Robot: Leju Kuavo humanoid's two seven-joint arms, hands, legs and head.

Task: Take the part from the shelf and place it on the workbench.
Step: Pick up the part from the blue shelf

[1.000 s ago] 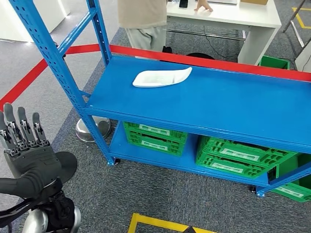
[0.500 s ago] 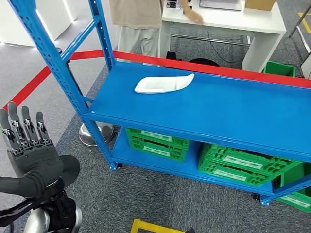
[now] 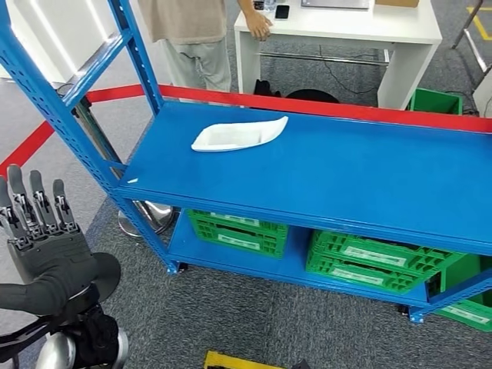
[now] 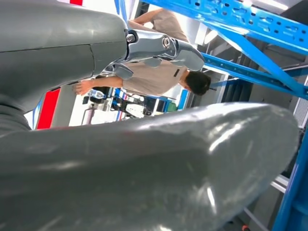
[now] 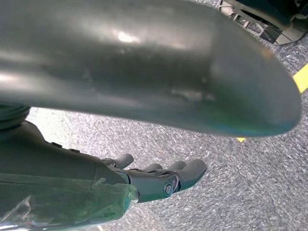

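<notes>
Two tiers of blue steel shelf (image 3: 325,177) span the scene; green slatted plastic crates (image 3: 244,228) sit on the lower one. On the upper tier, toward its far left, lies the long white curved plastic part (image 3: 239,134), long axis running left to right. It sits far and to the right of the left hand (image 3: 43,246), raised, spread, holding nothing, and probably the nearer. The right hand (image 5: 156,180) hangs over carpet, fingers straight and empty.

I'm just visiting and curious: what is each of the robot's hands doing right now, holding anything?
Left hand: open, fingers raised and apart, holding nothing.
Right hand: fingers stretched out above the carpet, holding nothing, so open.
</notes>
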